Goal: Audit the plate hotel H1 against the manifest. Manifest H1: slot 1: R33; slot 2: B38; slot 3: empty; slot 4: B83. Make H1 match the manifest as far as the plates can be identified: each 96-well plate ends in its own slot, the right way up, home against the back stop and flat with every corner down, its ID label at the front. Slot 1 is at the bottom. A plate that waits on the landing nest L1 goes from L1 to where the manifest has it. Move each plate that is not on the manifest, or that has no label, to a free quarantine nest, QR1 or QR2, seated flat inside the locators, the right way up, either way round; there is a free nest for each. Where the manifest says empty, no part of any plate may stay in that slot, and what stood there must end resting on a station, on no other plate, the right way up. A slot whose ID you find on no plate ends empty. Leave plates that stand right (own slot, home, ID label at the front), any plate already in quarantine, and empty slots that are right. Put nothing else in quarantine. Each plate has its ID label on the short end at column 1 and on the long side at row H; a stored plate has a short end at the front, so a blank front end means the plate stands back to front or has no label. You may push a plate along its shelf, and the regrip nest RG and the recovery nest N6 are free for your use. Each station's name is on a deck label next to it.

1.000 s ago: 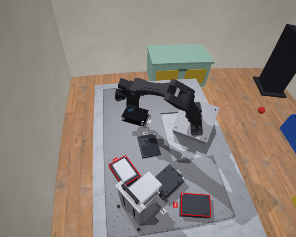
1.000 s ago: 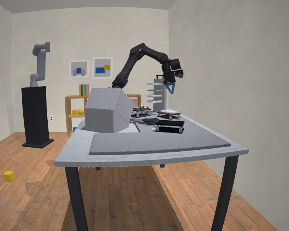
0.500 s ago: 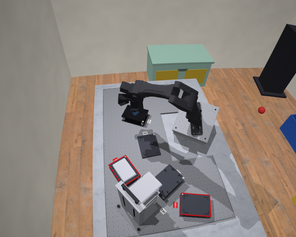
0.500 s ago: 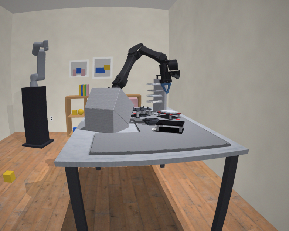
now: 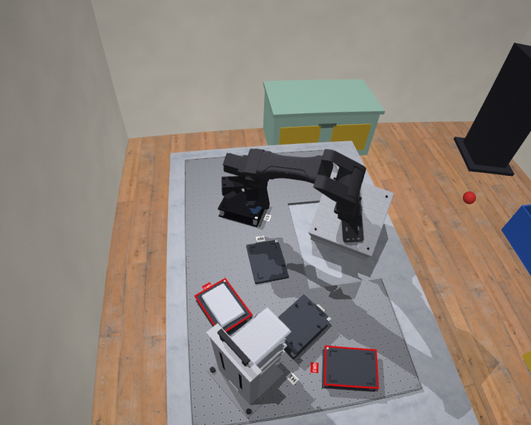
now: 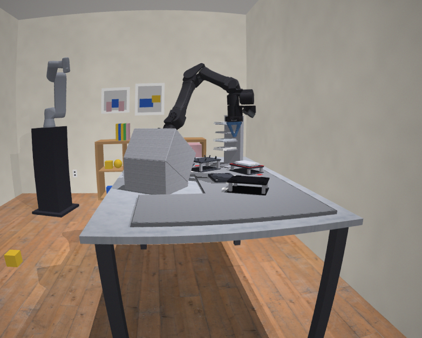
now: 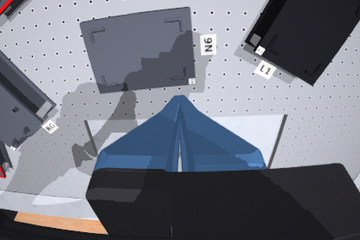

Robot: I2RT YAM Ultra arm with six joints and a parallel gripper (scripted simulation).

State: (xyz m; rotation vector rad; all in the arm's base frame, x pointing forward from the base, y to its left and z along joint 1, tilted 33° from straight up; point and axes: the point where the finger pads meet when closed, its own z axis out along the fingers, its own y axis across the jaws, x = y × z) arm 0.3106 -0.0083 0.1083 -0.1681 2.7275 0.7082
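Observation:
My gripper (image 5: 255,210) (image 6: 234,134) (image 7: 179,104) has blue fingers, shut on nothing. It hangs high over the deck between the black landing nest L1 (image 5: 233,208) (image 6: 247,180) (image 7: 314,11) and the nest N6 (image 5: 267,261) (image 7: 138,48). Both nests look bare. The plate hotel H1 (image 5: 231,366) (image 6: 233,145) stands at the near end of the deck, with white plates on its shelves. The top plate (image 5: 261,336) juts out at the front. I can read the labels N6 and L1. The red-framed nest QR1 (image 5: 209,314) holds a white plate (image 5: 223,305) (image 6: 246,163).
The red-framed nest QR2 (image 5: 350,368) is bare. The regrip nest RG (image 5: 304,324) (image 7: 17,107) stands beside the hotel. The arm's grey base block (image 5: 348,214) (image 6: 152,163) rises at the deck's right side.

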